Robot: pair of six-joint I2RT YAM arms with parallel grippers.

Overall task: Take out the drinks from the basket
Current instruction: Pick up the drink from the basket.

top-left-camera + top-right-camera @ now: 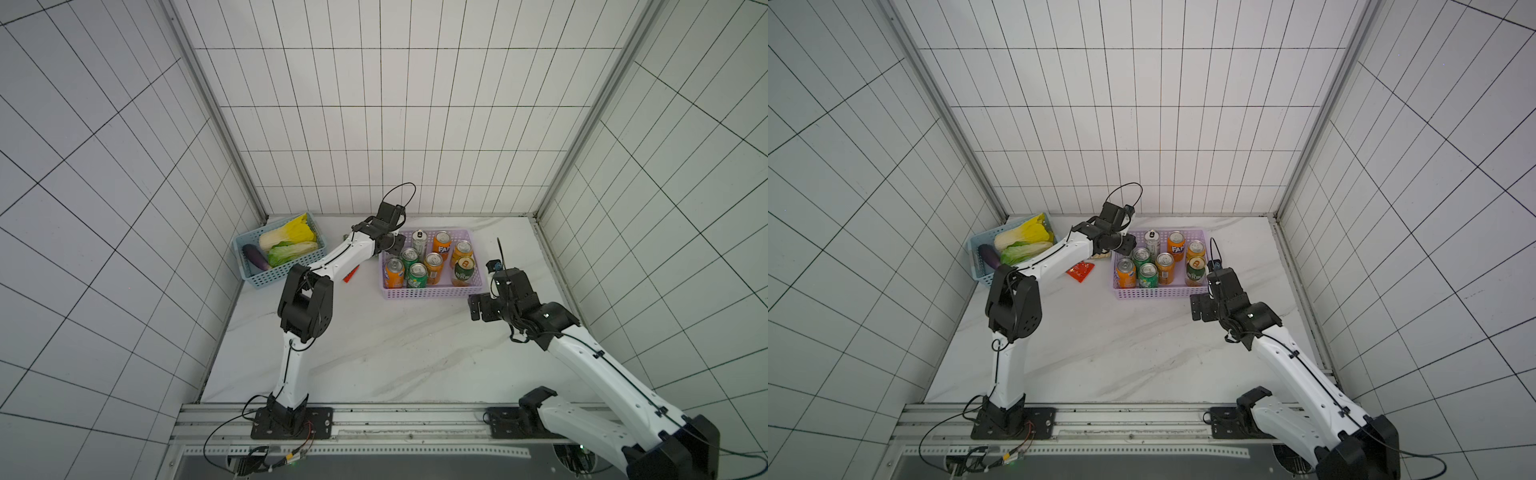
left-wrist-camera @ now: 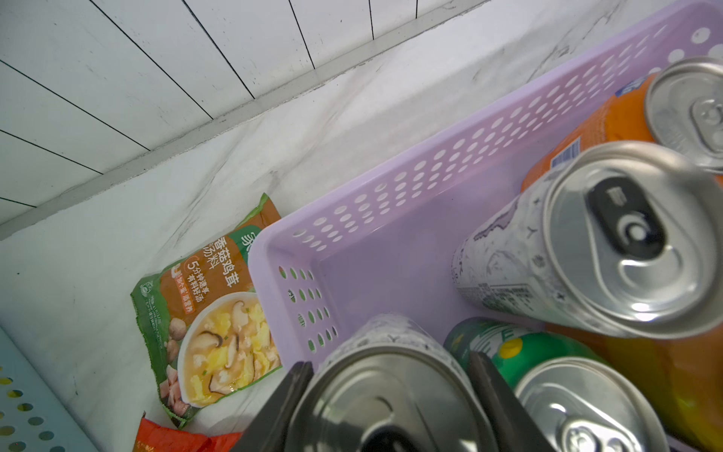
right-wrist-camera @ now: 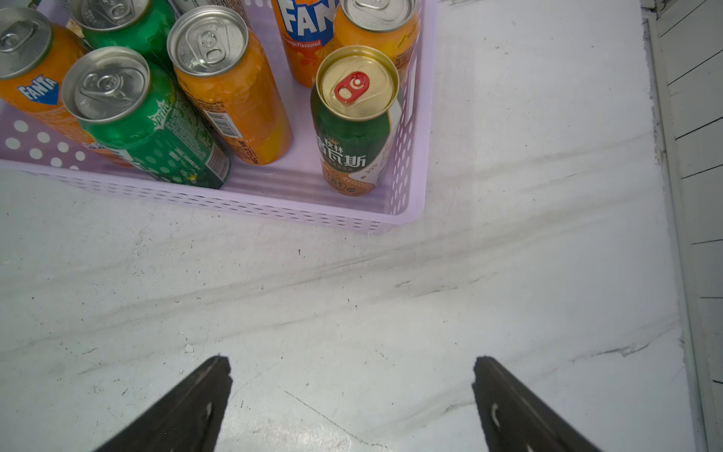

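In both top views the lilac basket [image 1: 432,293] [image 1: 1154,293] sits on the marble tabletop [image 1: 374,353] with upright cans [image 1: 434,266] inside. The left hand [image 1: 392,246] is over its far left corner, and the right hand [image 1: 478,307] is just off its near right corner.

Left wrist view: the left hand's fingers [image 2: 291,395] are clenched on a silver-white can [image 2: 391,403] in the basket's corner, beside a green can [image 2: 547,364]. A soup packet [image 2: 207,313] lies outside.

Right wrist view: the right hand's fingers [image 3: 187,403] are spread wide above bare tabletop. The dark green and orange can [image 3: 356,117] stands in the nearest corner.
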